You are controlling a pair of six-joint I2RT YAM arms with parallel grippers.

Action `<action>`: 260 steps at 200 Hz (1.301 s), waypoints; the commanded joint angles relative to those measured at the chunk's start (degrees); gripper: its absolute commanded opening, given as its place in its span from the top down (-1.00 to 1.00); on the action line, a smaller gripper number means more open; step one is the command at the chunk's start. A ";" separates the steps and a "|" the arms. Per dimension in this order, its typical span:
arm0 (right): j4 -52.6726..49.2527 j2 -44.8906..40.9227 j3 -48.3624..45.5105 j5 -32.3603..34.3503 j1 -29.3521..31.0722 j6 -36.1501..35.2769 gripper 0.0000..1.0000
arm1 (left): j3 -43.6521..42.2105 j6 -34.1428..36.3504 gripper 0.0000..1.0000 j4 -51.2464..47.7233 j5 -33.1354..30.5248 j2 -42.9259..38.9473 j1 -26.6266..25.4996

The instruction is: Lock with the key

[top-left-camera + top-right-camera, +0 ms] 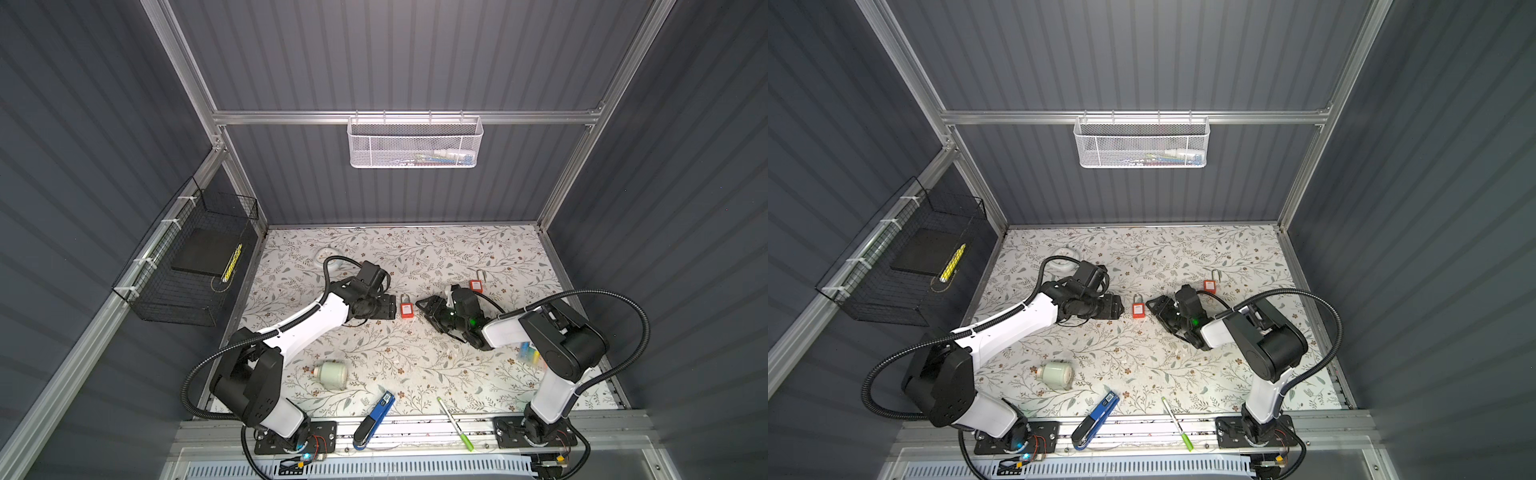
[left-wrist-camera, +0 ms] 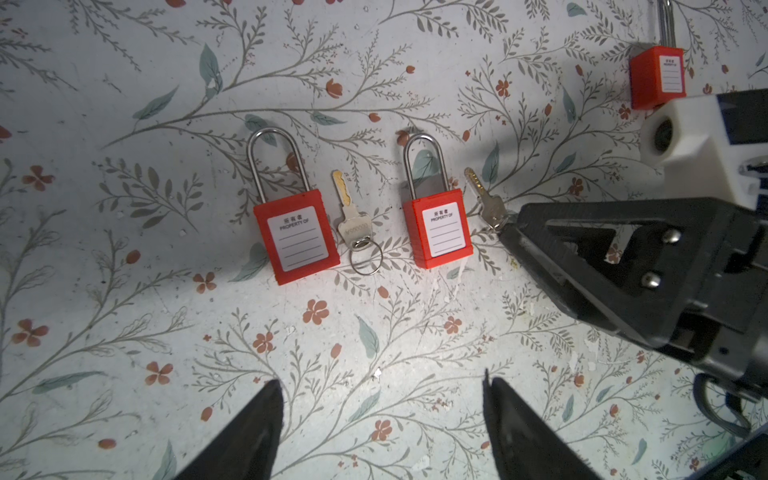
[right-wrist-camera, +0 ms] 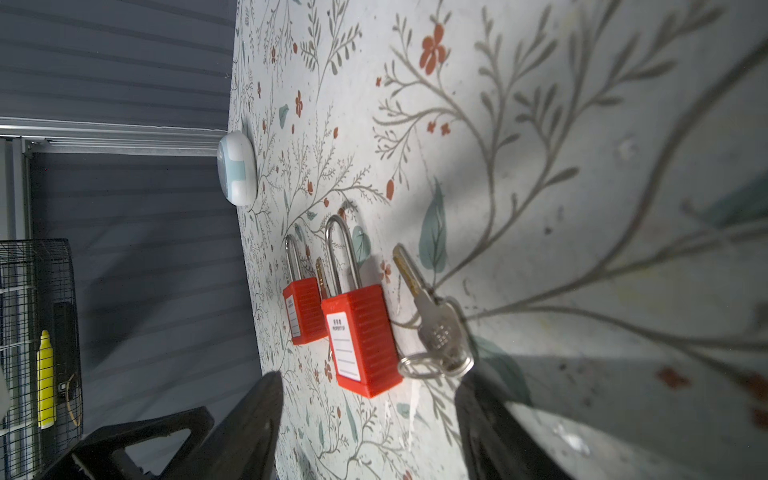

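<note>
Small flat silver metal key on a wire split ring (image 3: 434, 328) lies flat on the floral-patterned counter (image 3: 540, 124). It is just beside the red plastic padlock with a steel shackle (image 3: 361, 336), on the side toward the right arm. A second red padlock (image 2: 297, 237) with its own key lies further toward the left arm. Right gripper (image 3: 370, 386): jaws released and empty, set to either side of padlock and key. One tip sits at the ring; contact cannot be told. Left gripper (image 2: 381, 380): jaws released, empty, short of both padlocks. Judgement: the key is light, thin, stiff and smooth, and hard to get under while flat. Take it by the broad bow or ring, leaving the blade free. Long axis runs alongside the shackle, tilted slightly; blade points to the back wall, bow toward the robot's base.
</note>
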 commanded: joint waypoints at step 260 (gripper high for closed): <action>-72.32 -0.98 35.07 14.11 -23.40 -63.41 -0.41 | 0.41 -3.11 -0.56 4.31 5.86 2.44 0.10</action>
